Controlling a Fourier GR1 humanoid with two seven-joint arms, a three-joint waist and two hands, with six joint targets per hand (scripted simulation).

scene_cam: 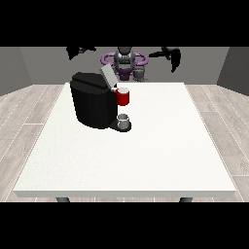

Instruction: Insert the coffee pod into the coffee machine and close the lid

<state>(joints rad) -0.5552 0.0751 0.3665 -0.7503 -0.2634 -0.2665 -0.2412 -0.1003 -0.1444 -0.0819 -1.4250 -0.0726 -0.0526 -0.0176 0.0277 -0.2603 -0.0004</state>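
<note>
A humanoid robot stands at the far edge of a large white table, both arms raised and spread wide, well above the tabletop. The hand at the view's left hangs high over the far-left corner; the hand at the view's right hangs high at far right, fingers pointing down. Whether either hand's fingers are spread or pressed together can't be told at this distance; neither holds anything visible.

On the table's far-left part sits a black coffee machine w/ its grey lid tilted up and open. A red pod holder juts from the machine's right side at the front. Below it, a small grey cup rests on the machine's base. The coffee pod itself can't be made out separately.
</note>
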